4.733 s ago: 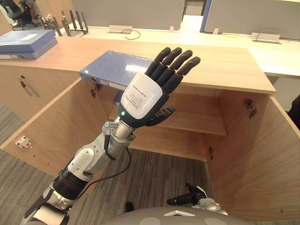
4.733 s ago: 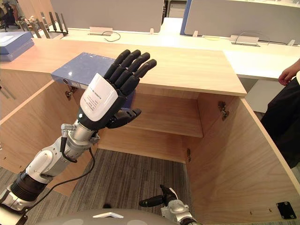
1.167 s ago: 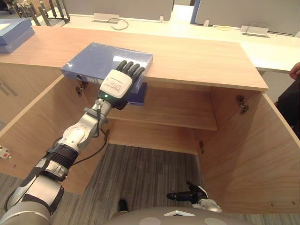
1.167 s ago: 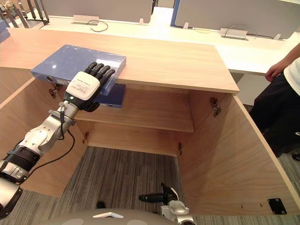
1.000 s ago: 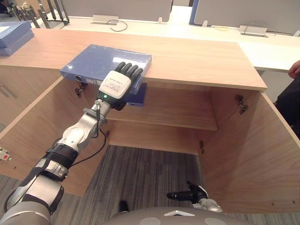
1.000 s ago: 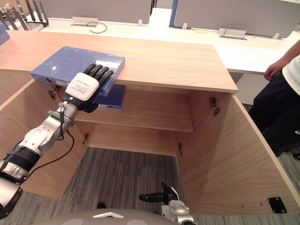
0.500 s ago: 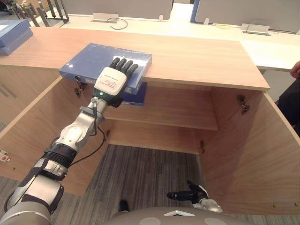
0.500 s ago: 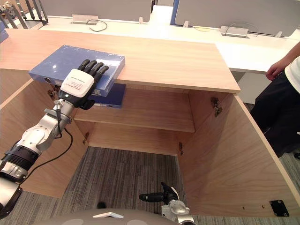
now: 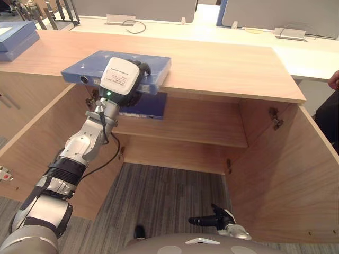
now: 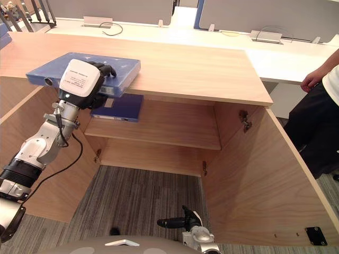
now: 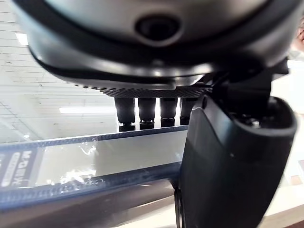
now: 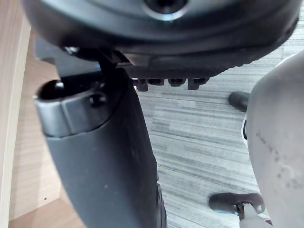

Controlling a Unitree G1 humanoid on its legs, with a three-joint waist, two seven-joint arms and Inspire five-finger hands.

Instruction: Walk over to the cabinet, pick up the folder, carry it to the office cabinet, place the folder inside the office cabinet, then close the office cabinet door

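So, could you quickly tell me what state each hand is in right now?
Left hand: closed on the blue folder.
Right hand: open, holding nothing.

We look down through two head eyes sharing the cabinet [image 10: 212,69]; our wrist cameras peer closely along the left hand [image 11: 232,156] and right hand [image 12: 99,156].

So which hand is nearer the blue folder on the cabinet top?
Left. The left hand clasps the folder at its front edge; the right hand hangs far below it.
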